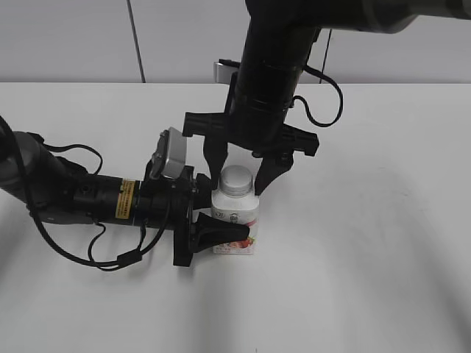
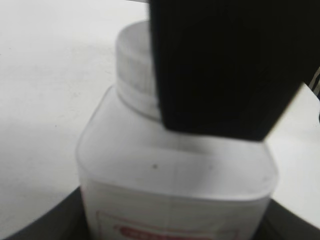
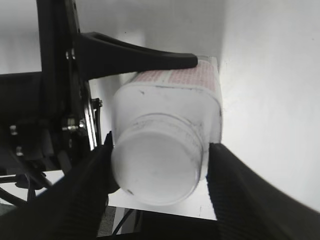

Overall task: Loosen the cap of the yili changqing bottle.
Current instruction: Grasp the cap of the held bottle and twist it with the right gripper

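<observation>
Nearest you, the left gripper (image 1: 221, 234) pinches the bottle (image 1: 237, 220) low on its body, w/ the bottle upright on the white table (image 1: 368, 243). Label is pink-red, but its writing is too blurred to read. Above, the right gripper (image 1: 240, 174) brackets the white cap (image 3: 157, 172) from both sides.

Blurred bottle (image 2: 175, 195), cap (image 2: 134, 65) partly hidden.

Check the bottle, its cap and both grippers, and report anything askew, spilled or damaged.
Nothing stands out. The bottle stands upright on the table, cap seated level, no spill visible. The left gripper clamps its body; the right gripper brackets the cap.
</observation>
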Robot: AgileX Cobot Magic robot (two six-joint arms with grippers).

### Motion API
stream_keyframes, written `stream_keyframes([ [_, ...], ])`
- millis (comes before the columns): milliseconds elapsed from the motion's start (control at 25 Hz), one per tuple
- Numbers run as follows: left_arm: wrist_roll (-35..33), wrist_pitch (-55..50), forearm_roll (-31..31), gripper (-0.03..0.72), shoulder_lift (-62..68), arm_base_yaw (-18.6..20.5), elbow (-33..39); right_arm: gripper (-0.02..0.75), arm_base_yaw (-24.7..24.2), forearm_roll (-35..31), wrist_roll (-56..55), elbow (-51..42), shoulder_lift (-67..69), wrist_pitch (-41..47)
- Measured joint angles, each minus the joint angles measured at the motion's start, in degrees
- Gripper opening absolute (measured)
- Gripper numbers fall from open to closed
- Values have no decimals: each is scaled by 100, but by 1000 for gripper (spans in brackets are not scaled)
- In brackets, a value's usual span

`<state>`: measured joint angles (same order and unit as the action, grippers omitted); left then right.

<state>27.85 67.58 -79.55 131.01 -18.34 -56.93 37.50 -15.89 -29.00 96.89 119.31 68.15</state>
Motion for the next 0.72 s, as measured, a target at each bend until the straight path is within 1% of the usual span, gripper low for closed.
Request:
stream_keyframes([
  [200, 0, -4, 0, 413, 0, 0, 0, 409, 0, 17, 0, 0, 0, 29],
  [520, -6, -5, 3, 412, 0, -4, 0, 406, 0, 17, 300, 0, 0, 42],
  [640, -7, -11, 3, 412, 0, -4, 0, 404, 0, 23, 870, 0, 0, 32],
  [720, -19, -11, 3, 412, 0, -4, 0, 403, 0, 28, 1506, 0, 0, 19],
])
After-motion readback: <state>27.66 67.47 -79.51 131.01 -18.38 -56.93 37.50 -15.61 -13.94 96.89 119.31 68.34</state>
